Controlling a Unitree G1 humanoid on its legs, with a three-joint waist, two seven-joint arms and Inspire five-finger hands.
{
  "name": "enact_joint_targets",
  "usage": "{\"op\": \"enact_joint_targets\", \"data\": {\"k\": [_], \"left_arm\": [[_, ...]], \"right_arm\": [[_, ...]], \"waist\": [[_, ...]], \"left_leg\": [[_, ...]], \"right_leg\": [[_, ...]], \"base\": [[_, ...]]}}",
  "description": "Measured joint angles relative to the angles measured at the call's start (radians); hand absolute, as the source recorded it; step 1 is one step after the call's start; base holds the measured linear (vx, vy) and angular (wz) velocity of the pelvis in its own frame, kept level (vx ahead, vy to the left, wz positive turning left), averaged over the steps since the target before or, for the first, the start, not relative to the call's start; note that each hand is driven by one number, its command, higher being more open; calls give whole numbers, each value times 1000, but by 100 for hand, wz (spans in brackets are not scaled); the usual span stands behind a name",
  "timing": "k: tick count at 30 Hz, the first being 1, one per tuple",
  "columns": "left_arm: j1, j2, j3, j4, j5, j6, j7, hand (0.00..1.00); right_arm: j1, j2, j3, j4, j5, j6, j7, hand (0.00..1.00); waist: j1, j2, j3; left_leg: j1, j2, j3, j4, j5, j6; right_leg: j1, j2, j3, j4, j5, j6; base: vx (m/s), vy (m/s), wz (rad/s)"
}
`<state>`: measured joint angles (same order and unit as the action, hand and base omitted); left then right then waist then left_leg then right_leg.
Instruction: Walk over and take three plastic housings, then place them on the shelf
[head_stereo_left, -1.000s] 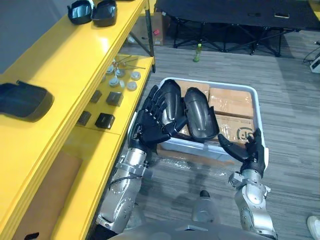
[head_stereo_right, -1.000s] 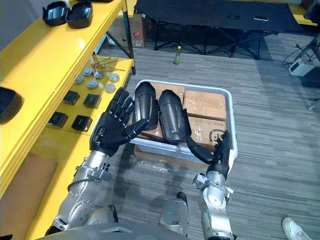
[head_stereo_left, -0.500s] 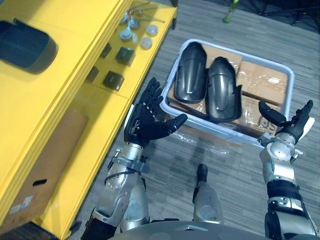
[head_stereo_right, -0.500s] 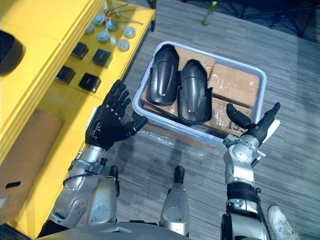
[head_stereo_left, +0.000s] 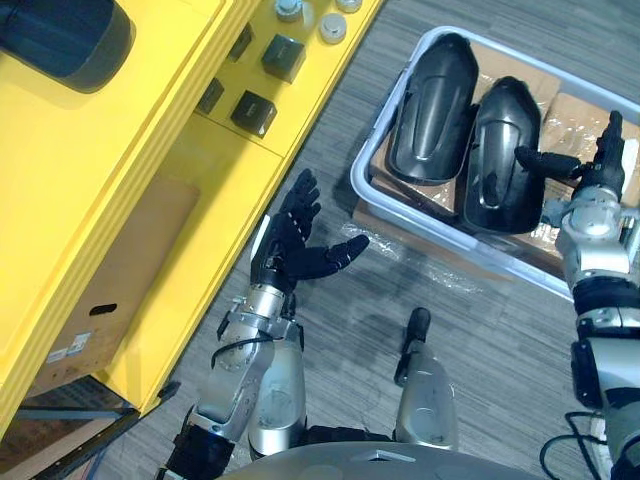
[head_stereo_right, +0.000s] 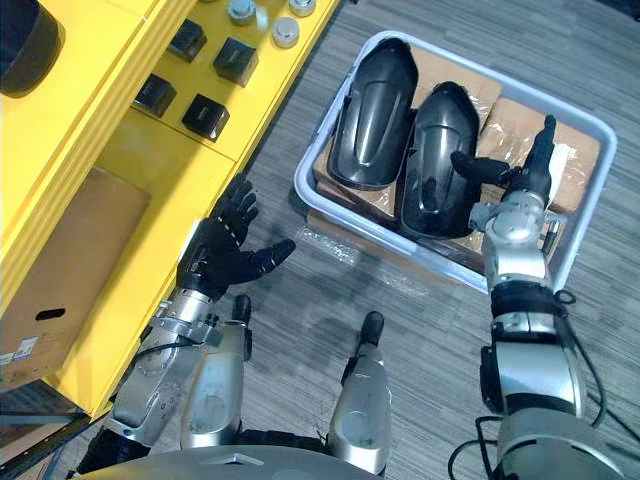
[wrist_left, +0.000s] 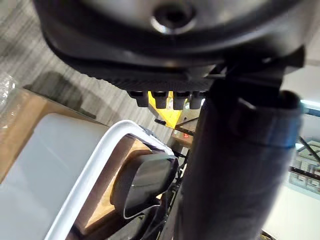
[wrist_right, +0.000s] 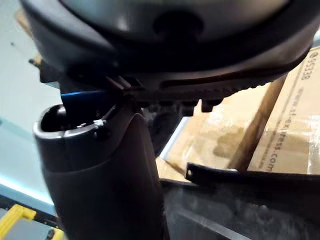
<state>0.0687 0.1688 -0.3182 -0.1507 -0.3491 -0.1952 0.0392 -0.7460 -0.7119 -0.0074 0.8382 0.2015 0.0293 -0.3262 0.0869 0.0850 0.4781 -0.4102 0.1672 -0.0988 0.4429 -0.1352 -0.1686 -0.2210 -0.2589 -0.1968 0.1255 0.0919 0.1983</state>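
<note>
Two black plastic housings (head_stereo_left: 432, 110) (head_stereo_left: 500, 155) lie side by side on cardboard boxes inside a white bin (head_stereo_left: 366, 172) on the floor. My right hand (head_stereo_left: 600, 165) is open above the bin, just right of the right housing, its thumb reaching across that housing's edge; I cannot tell if it touches. My left hand (head_stereo_left: 292, 252) is open, palm facing the bin, over the floor between the yellow shelf (head_stereo_left: 150, 130) and the bin, holding nothing. Another black housing (head_stereo_left: 60, 40) rests on the shelf's top level. The left wrist view shows the bin's rim (wrist_left: 100, 165) and a housing (wrist_left: 145, 182).
Small black blocks (head_stereo_left: 255, 110) and round metal parts (head_stereo_left: 330, 25) lie on the shelf's lower level. A cardboard box (head_stereo_left: 120, 280) stands under the shelf. Grey striped floor (head_stereo_left: 480, 330) runs between the shelf and the bin.
The camera has tilted down and shifted. My left hand has dropped back from the housings to the floor side. My right hand has moved down over the bin beside the right housing.
</note>
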Motion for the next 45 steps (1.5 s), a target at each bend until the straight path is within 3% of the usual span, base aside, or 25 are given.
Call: {"op": "enact_joint_targets", "data": {"k": [3,4,7,13,17,21,24,27,33,37,39,41,45], "left_arm": [[-21,0,-14,22,4,0,7,100],[-21,0,-18,27,4,0,7,100],[-21,3,-19,31,4,0,13,100],[-15,11,-16,30,4,0,8,100],[-1,28,-20,28,4,0,-14,100],[21,38,-16,24,1,0,-16,100],[22,39,-14,-11,-7,-1,-17,100],[47,43,12,-64,-20,-6,-39,100],[69,75,18,-96,-1,-23,-68,100],[100,78,19,-111,2,-23,-71,100],[101,80,20,-111,3,-23,-75,100],[118,85,23,-112,2,-23,-93,100],[123,84,27,-117,-4,-23,-127,100]], "right_arm": [[-36,-1,8,97,2,95,32,100],[-35,-3,8,115,2,112,41,0],[-38,-9,12,148,-33,143,93,0],[-68,-112,14,238,-127,209,293,0],[-94,-104,-4,336,-198,263,363,0],[-91,-101,-34,342,-223,277,412,0],[-77,-89,-41,348,-224,319,423,0],[-49,-59,-84,345,-183,324,382,0],[3,-37,-123,276,-139,288,158,0],[115,-36,-133,18,-147,233,36,0],[152,-14,-149,-65,-159,191,-4,0],[204,52,-160,-134,-196,143,-52,0],[278,104,-160,-189,-253,93,-103,0]], "waist": [[14,2,1],[19,2,1],[20,3,2],[20,4,2],[27,4,2],[21,3,2],[25,2,3],[22,-8,8],[28,-14,11],[14,-21,4],[1,-31,-16],[-6,-57,-77],[-6,-75,-139]], "left_leg": [[-6,0,-8,10,0,0],[-7,0,-9,11,0,0],[-9,-1,-14,21,0,0],[7,0,-23,-7,22,-2],[35,0,-31,-61,53,-8],[62,1,-29,-76,61,-10],[84,2,-26,-100,70,-11],[118,7,-19,-121,78,-14],[177,26,7,-166,87,-20],[249,33,43,-210,89,-20],[266,35,44,-226,91,-20],[291,38,60,-254,92,-20],[335,39,72,-275,87,-22]], "right_leg": [[-5,-1,-14,18,0,0],[-5,-1,-18,20,0,0],[-4,-1,-21,31,-2,-2],[12,-2,-39,32,-7,-7],[22,-1,-51,32,-11,-14],[44,-1,-51,28,-11,-16],[61,0,-55,18,-12,-17],[89,3,-57,5,-11,-17],[120,16,-41,-14,-10,-20],[161,20,-20,-36,-11,-20],[171,23,-19,-44,-11,-19],[181,25,-14,-60,-11,-19],[223,25,-16,-79,-11,-19]], "base": [[-25,9,6],[-15,0,3],[-21,3,2],[-47,-14,6],[-12,-41,9],[26,-13,-1],[6,-8,2],[29,-20,-1],[41,-25,-10],[55,-14,-18],[51,-17,-10],[93,-15,-11],[69,1,-4]]}}
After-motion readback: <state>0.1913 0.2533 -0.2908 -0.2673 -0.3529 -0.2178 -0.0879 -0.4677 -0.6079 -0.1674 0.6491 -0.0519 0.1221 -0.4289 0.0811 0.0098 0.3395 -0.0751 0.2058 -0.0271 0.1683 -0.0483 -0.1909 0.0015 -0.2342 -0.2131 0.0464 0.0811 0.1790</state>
